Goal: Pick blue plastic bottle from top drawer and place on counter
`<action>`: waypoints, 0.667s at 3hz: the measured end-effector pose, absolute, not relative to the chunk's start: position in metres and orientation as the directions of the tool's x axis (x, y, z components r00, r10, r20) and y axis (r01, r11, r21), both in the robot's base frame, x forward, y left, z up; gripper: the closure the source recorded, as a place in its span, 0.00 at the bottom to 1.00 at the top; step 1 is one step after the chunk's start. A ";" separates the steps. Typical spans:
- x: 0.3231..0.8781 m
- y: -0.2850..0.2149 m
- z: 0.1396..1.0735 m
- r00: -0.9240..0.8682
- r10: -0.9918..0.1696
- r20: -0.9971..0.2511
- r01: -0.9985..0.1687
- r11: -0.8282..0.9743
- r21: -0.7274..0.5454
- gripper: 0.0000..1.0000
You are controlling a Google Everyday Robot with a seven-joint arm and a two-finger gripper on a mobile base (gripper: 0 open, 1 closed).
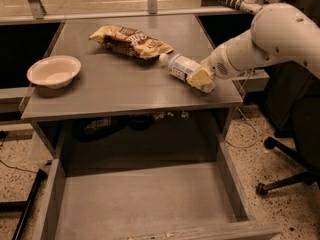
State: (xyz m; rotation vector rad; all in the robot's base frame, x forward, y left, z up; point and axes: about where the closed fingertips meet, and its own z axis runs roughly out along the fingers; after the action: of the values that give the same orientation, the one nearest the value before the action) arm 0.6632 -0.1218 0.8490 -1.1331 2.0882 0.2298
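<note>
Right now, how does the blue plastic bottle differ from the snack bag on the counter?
The blue plastic bottle is clear and rigid with a white cap; the snack bag is yellow-brown and crumpled. The bottle's base is against the gripper near the counter's right edge; the bag lies free, farther back. Both lie sideways over the counter, the bottle's cap close to the bag.
</note>
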 end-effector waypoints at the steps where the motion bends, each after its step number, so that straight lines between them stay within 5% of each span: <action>1: 0.663 -0.122 0.849 -0.339 -0.652 -0.678 -0.784 0.594 -0.180 0.57; 2: 0.663 -0.122 0.849 -0.339 -0.652 -0.678 -0.784 0.594 -0.180 0.34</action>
State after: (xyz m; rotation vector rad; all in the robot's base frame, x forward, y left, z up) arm 0.6632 -0.1217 0.8490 -1.1332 2.0882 0.2299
